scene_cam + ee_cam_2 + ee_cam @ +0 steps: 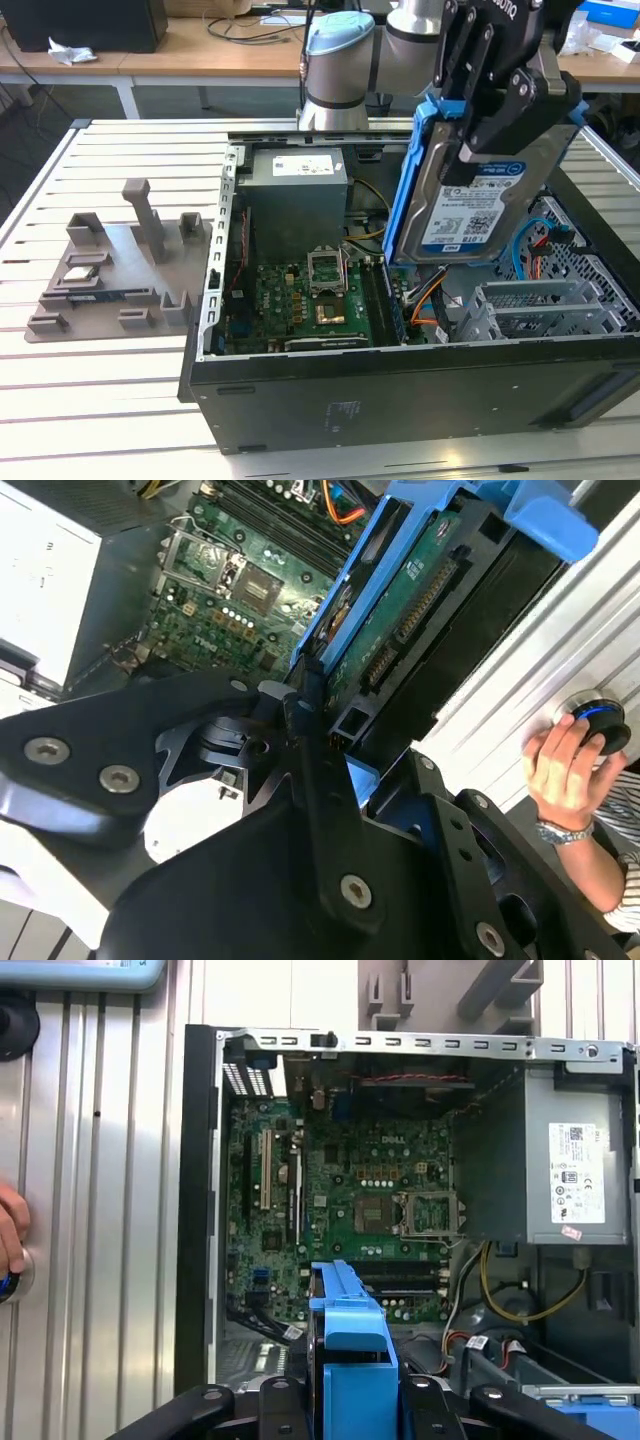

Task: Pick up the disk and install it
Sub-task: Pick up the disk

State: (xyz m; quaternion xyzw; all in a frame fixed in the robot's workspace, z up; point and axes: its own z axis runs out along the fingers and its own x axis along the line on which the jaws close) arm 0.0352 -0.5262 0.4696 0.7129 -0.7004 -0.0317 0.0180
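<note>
The disk [468, 205], a silver hard drive with a white and blue label and blue side rails, hangs tilted on edge above the open computer case [400, 385]. My black gripper [470, 125] is shut on its upper end, over the case's side on the exterior view's right. In the second wrist view the disk's green circuit board [420, 590] and a blue rail [335, 610] run out from between the fingers [312, 715]. In the first wrist view the blue rail [346, 1335] stands between the fingers [283, 1392], above the motherboard [370, 1200].
Inside the case are a grey power supply [296, 185], the motherboard [300, 305], orange and blue cables, and a metal drive cage [540, 310]. A grey fixture [120, 265] lies on the slatted table at the exterior view's left. A person's hand [562, 755] rests on a knob beside the case.
</note>
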